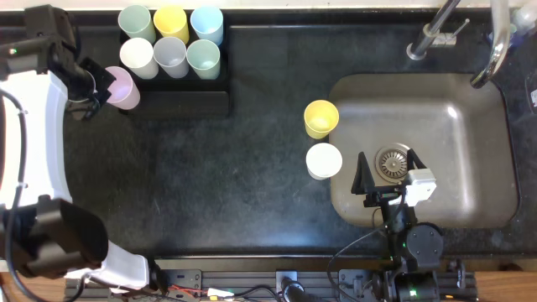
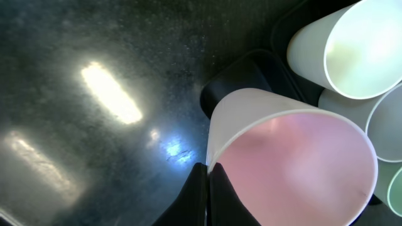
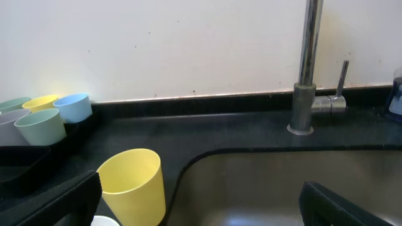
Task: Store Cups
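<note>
Nearest us, the right gripper (image 1: 384,174) hangs spread over the sink (image 1: 470,109). Beside the basin stand a white cup (image 1: 324,159) and a yellow cup (image 1: 320,117). Farther off, the left gripper (image 2: 207,182) pinches the rim of a pale pink cup (image 2: 295,163) (smooth, slightly translucent) at the black tray's (image 1: 180,102) left edge.

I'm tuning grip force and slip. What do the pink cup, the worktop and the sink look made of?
The pink cup: likely thin plastic, matte; its wall looks translucent. The worktop: dark speckled stone or stone-look laminate, polished; it mirrors lights. The sink: brushed metal, probably stainless steel, with a soft sheen.
</note>
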`<state>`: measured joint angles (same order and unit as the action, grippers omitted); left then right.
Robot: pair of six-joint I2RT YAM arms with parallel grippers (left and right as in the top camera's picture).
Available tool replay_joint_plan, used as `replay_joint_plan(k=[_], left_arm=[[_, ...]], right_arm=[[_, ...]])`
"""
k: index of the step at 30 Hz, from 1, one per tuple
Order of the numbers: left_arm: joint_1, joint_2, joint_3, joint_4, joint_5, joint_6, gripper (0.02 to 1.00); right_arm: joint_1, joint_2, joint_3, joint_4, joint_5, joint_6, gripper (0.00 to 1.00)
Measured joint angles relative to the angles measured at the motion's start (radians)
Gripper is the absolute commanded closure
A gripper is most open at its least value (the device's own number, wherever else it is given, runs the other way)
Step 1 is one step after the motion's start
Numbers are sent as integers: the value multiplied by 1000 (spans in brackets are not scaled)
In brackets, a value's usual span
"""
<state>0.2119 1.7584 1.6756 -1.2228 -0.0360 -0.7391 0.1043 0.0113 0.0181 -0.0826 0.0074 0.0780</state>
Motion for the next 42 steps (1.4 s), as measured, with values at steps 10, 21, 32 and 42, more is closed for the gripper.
replay_joint_plan(k=[10, 21, 32, 42], left_arm=[[-9, 86, 0, 71, 32, -48, 982], [-9, 142, 0, 91, 34, -56, 982], [-14, 196, 0, 103, 9, -56, 805], [-50, 196, 0, 128, 3, -71, 20]], right_arm=[[0, 0, 0, 0, 0, 0, 5], [0, 0, 0, 0, 0, 0, 5], [0, 0, 0, 0, 0, 0, 3], [0, 0, 0, 0, 0, 0, 3]])
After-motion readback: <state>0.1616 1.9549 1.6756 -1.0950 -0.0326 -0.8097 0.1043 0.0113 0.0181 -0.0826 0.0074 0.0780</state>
